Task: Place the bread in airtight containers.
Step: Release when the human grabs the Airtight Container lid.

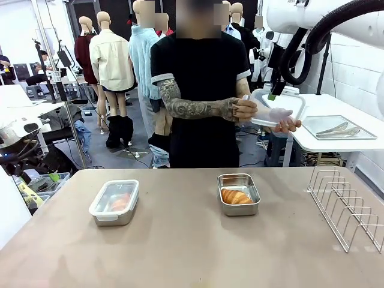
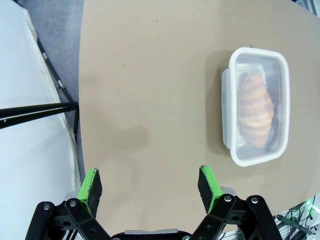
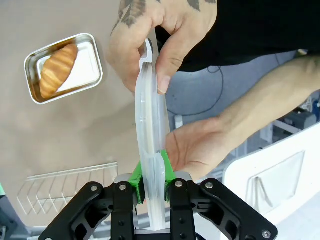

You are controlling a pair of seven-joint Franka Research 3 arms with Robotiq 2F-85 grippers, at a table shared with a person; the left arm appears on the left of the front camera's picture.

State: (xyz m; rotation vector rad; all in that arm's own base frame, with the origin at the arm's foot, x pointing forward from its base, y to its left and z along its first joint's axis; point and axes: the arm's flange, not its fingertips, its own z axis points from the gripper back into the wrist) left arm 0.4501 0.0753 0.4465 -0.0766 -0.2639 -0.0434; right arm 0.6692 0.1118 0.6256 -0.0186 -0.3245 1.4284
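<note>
1. The job looked about half finished: one small rectangular shiny steel tin [image 1: 114, 202], to the left of the open tin as seen from the robot's side, already wore its clear plastic lid, with a golden-orange ridged croissant [image 2: 256, 114] sealed inside.
2. The open steel tin [image 1: 239, 194] sat on the tan worktop [image 1: 180, 252] in front of the person, holding a second golden croissant [image 1: 235, 196] but no cover.
3. Its clear plastic clip-on lid [image 3: 150, 150] was up in the air beyond that tin, held by both of the person's hands [image 3: 150, 42].
4. The right end effector [image 3: 150, 175] had its green pads pinched onto the lid's edge.
5. The left end effector [image 2: 150, 185] hung spread and empty above bare worktop, beside the lidded tin.
6. Left to do, I reckoned: cover the open tin.
</note>
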